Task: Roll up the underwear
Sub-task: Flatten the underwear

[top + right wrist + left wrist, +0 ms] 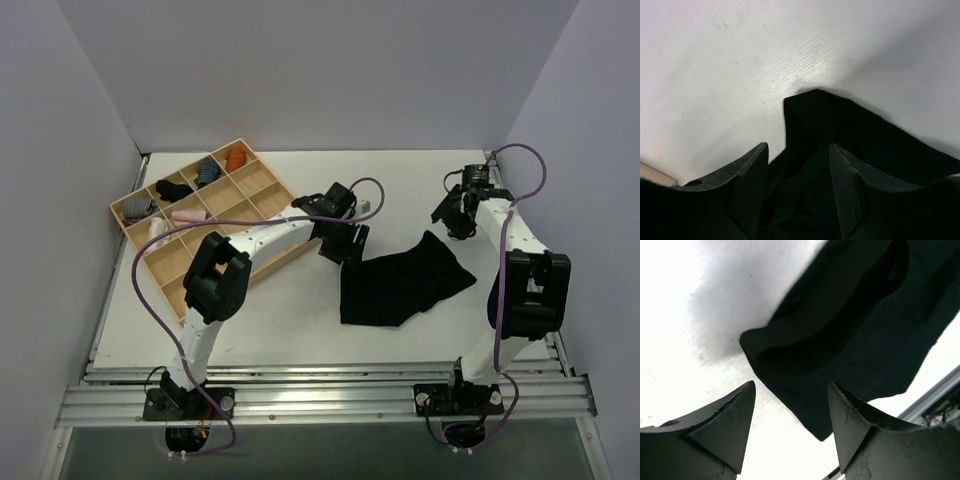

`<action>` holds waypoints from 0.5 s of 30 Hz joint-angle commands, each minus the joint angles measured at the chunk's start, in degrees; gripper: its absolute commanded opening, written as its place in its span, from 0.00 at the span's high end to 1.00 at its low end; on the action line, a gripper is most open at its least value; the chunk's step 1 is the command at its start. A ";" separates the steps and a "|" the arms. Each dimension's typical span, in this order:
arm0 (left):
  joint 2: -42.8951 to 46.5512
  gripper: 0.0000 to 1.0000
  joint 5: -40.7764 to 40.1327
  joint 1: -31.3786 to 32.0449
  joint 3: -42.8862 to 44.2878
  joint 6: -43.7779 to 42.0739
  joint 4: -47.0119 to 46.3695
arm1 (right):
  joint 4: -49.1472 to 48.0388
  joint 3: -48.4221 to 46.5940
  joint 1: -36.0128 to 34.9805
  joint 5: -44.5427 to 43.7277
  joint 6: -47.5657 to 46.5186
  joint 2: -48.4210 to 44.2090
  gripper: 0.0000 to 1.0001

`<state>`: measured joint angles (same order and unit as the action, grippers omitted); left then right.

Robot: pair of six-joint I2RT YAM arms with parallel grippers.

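The underwear (400,282), plain black cloth, lies loosely spread and rumpled on the white table right of centre. My left gripper (340,247) hovers at its upper left corner. In the left wrist view its jaws (791,387) stand open with nothing between them, and a folded corner of the underwear (850,335) lies just beyond the fingertips (737,420). My right gripper (455,215) is at the garment's far right corner. Its jaws (797,152) are open above the underwear (855,135), apart from the cloth on both sides.
A wooden compartment tray (262,178) sits at the back left, holding rolled bundles: orange (235,157), grey-blue (207,172), black (172,188), pink (188,214). The left arm reaches across the tray's near corner. Metal rails (320,395) run along the near edge. Walls close in on three sides.
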<state>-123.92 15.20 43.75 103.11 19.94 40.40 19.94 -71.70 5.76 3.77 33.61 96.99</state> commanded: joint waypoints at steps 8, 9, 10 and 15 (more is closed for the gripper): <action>-4.31 0.44 -2.19 -0.85 5.17 -0.79 0.47 | 4.66 -9.32 -5.41 -8.59 1.48 11.98 0.55; -4.49 0.47 -2.72 -0.94 5.43 -0.44 0.64 | 5.88 -10.03 -5.41 -9.47 0.85 12.52 0.56; -4.84 0.51 -4.03 -1.20 5.70 -0.17 1.16 | 6.24 -10.47 -5.41 -10.35 0.15 12.78 0.57; -6.16 0.52 -4.74 -2.96 6.93 2.29 1.26 | 7.39 -12.84 -5.41 -14.32 -2.66 13.66 0.58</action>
<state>-129.51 12.12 42.59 107.00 20.53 41.36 24.36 -81.17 0.03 -5.13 33.61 110.59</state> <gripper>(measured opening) 0.478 0.426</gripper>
